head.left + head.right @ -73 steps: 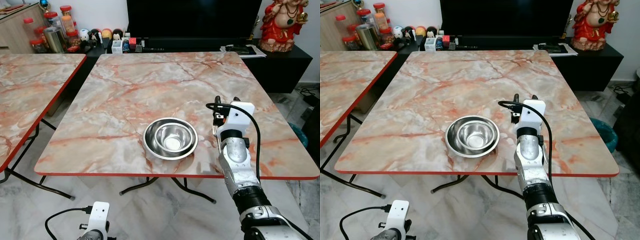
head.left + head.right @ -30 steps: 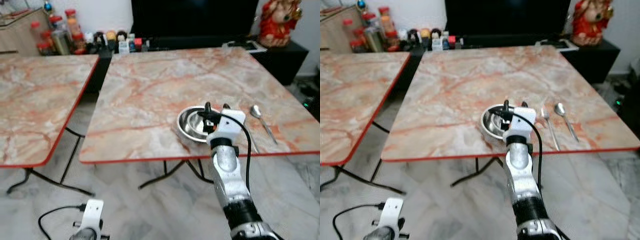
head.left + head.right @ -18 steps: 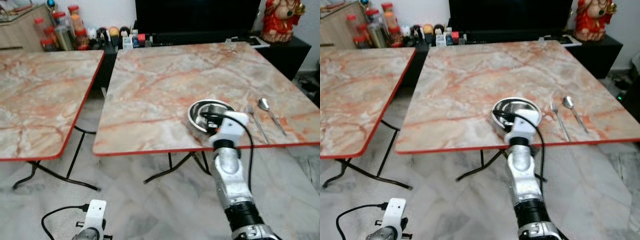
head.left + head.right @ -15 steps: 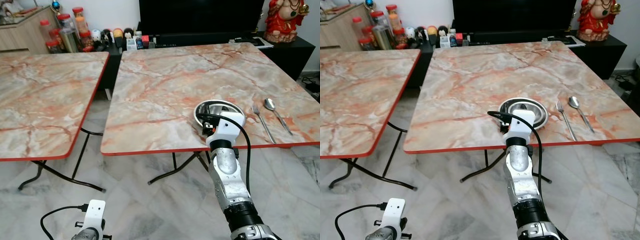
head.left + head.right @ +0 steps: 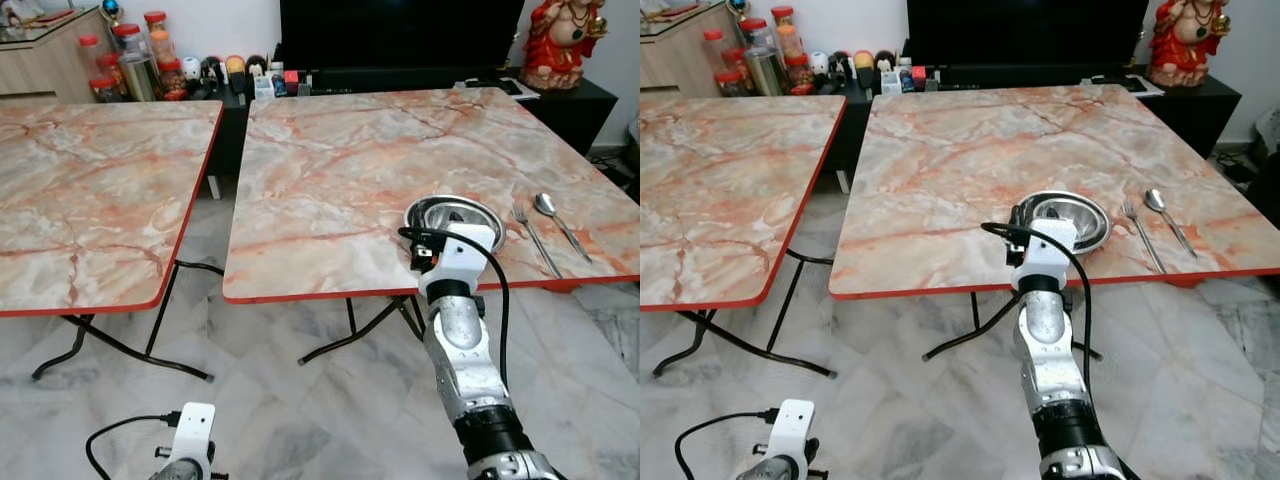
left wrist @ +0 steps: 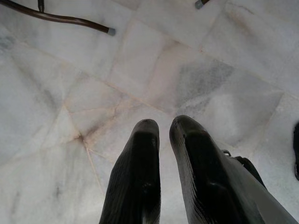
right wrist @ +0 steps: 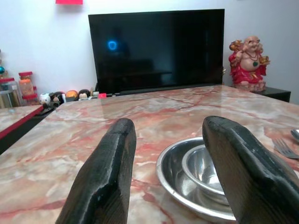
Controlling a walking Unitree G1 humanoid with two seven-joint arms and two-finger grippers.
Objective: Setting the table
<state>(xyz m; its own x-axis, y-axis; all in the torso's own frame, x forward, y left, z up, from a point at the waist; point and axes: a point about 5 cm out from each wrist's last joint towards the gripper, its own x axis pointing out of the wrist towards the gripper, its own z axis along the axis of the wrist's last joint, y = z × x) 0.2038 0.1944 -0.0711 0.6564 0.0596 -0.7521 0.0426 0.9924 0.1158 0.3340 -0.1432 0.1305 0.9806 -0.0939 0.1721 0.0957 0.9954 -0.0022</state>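
Observation:
A steel plate [image 5: 492,216] with a steel bowl [image 5: 452,214] nested in it sits near the front edge of the marble table [image 5: 340,170]. To its right lie a fork [image 5: 535,240] and a spoon [image 5: 561,220], side by side. My right gripper [image 7: 170,128] is open and empty at the table's front edge, pointing at the plate from just short of it. Its white wrist [image 5: 458,258] covers the plate's near rim. My left gripper [image 6: 163,125] hangs low over the floor, shut on nothing.
A second marble table [image 5: 90,190] stands to the left across a narrow gap. Behind are a black TV [image 5: 400,30], jars [image 5: 130,60] and a red statue [image 5: 560,40] on a low cabinet. Folding table legs [image 5: 350,340] stand on the marble floor.
The camera has backed away from the table and shifted left. A fork and spoon now lie right of the plate, where none showed before. My right gripper has drawn back to the table's edge.

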